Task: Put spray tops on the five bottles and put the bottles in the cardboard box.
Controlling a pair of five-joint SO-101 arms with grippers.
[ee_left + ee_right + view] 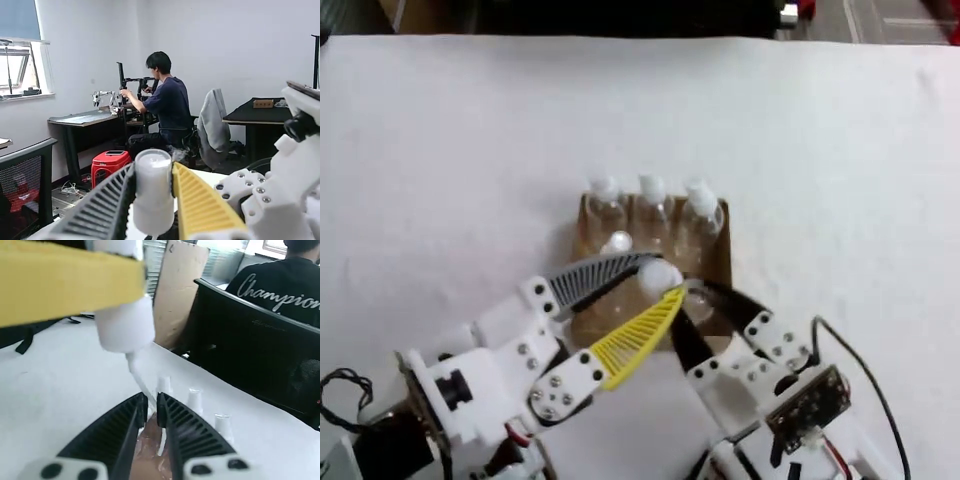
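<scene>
spray top (152, 192) clenched in left end effector (667, 275), above cardboard box (724, 255). right end effector (152, 401) clamped on spray top's thin tube. three capped bottles (652, 212) along its far edge.

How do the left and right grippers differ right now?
The left gripper has one grey and one yellow jaw; the right gripper has two black jaws. The left gripper holds a white spray top, the right gripper its thin tube. The left gripper is higher than the right gripper. Both are shut, over the cardboard box.
</scene>
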